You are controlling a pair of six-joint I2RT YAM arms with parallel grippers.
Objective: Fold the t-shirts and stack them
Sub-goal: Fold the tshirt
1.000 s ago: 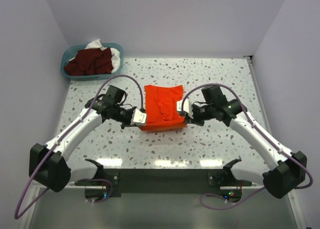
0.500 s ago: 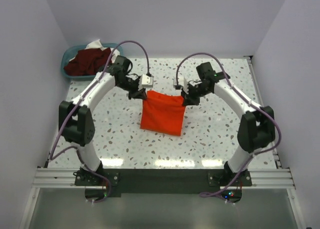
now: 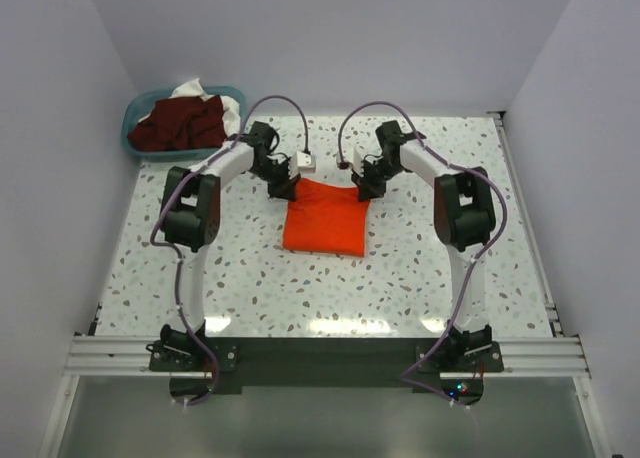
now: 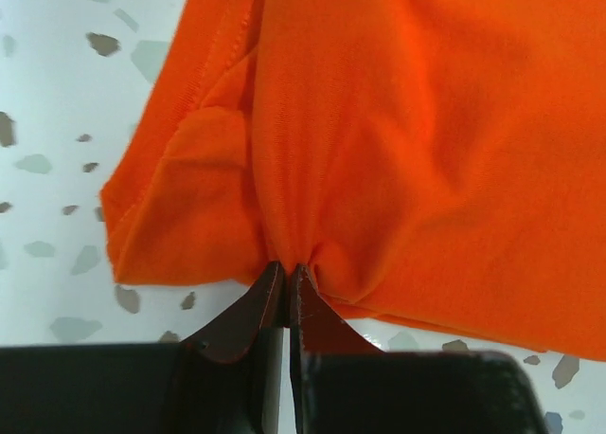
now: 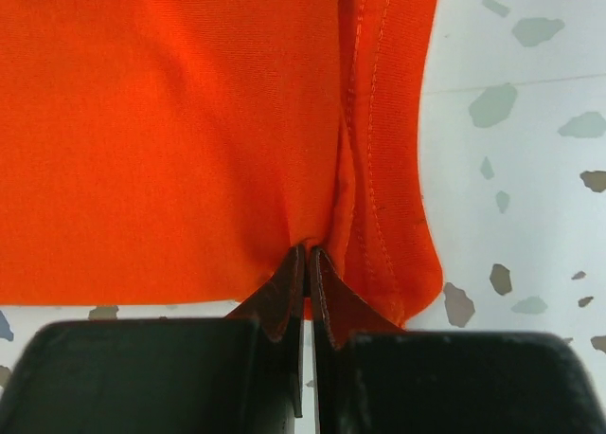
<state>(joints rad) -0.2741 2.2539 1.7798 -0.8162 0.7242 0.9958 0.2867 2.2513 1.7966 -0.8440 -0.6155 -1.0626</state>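
Speckled table [image 3: 430,268] bears an orange shirt [image 3: 322,220], surely soft and limp; left gripper [image 3: 284,189] and right gripper [image 3: 362,188] pinch its eleven and one o'clock corners, sensible holds.

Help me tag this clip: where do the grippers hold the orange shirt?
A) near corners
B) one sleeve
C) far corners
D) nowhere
C: overhead, the left gripper and right gripper each pinch the orange shirt at a corner farthest from the arm bases.

left gripper [image 3: 285,186] and right gripper [image 3: 362,185] are now up at the far edge instead of the near one, and the orange t-shirt [image 3: 325,218] lies folded in half
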